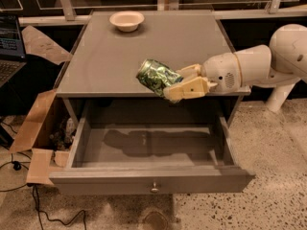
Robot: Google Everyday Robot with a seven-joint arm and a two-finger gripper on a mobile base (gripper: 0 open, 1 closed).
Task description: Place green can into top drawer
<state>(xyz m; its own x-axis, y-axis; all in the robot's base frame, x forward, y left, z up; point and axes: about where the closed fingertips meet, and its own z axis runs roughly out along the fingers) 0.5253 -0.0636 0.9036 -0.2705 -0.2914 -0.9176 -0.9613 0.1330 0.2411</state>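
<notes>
The green can (156, 77) has a mottled green-and-white pattern and lies tilted, held in the air over the front edge of the cabinet top. My gripper (181, 84) comes in from the right on a white arm and is shut on the can's right end, with beige fingers (188, 88) on either side of it. The top drawer (148, 178) is pulled fully open below, wide and grey with a small round knob (154, 188) at the centre of its front panel. Its inside holds nothing, only the shadow of the can and arm.
A beige bowl (126, 20) sits at the back of the grey cabinet top (110, 56). Cardboard flaps (36, 128) and cables lie on the floor to the left. A laptop (9, 44) shows at the far left. A white arm base (283, 87) stands at the right.
</notes>
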